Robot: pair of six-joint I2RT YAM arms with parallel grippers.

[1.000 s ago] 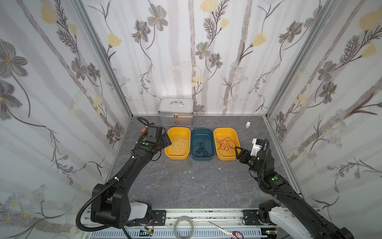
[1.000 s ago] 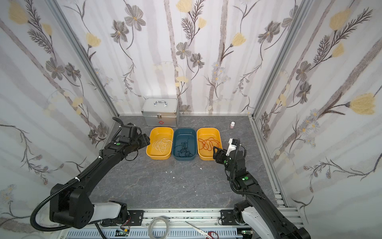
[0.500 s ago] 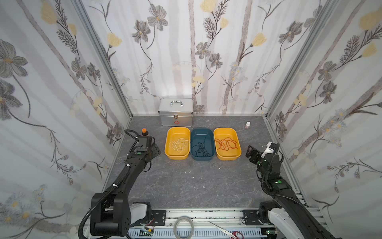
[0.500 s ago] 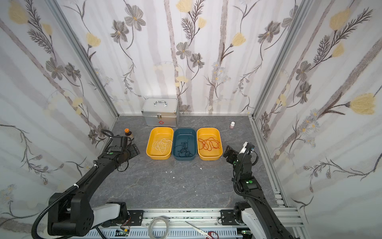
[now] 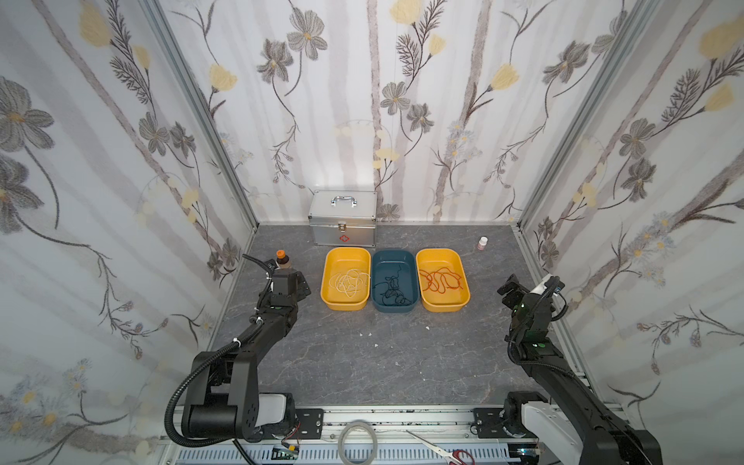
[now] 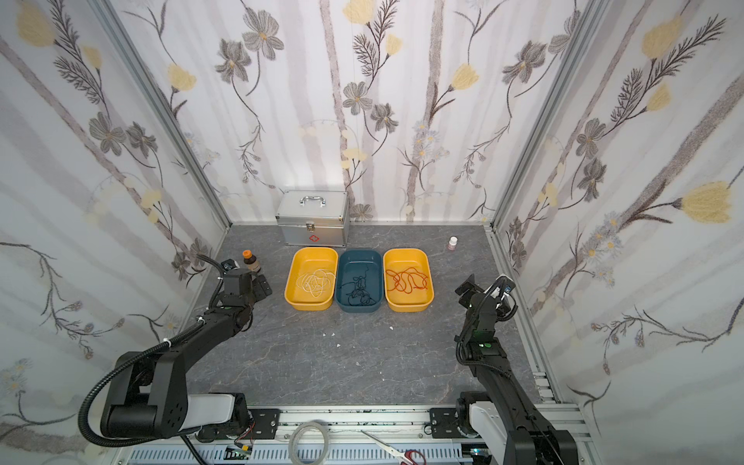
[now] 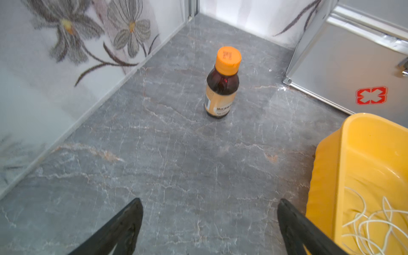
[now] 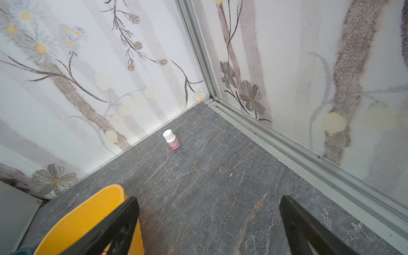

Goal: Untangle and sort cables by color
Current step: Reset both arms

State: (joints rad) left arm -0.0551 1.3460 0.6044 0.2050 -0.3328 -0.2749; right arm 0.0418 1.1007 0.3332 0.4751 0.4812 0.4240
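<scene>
Floral panels [image 5: 120, 161] wall in 3 sides of a grey marbled tabletop [image 5: 362, 362].

2 black arms reach in from the near rail. The left arm [image 5: 257, 338] runs along the left wall and the right arm [image 5: 535, 334] stands close to the right wall.

Silver metal case [image 5: 343, 219] with a red cross, against the back wall.

Just in front of it are 3 trays in a row, side by side: left yellow tray [image 5: 345, 306], blue tray [image 5: 394, 309], right yellow tray [image 5: 445, 308].

Cables sit sorted, 1 colour per tray:
- White cables [image 5: 349, 282] lie looped in the left yellow tray.
- Black cables [image 5: 392, 290] lie in the blue tray.
- Red cables [image 5: 441, 282] lie in the right yellow tray.

Left end effector [image 7: 209, 200]: jaws wide, nothing between them, over bare tabletop just beside the left yellow tray.

Right end effector [image 8: 209, 198]: jaws wide, nothing held, beside the right yellow tray.

Grey tape ring [image 5: 357, 443] and red-handled scissors [image 5: 443, 453] lie on the near rail.

Brown bottle [image 7: 222, 88] with an orange cap, upright near the left wall.

Small white-capped bottle [image 8: 171, 139], upright near the back right corner.
</scene>
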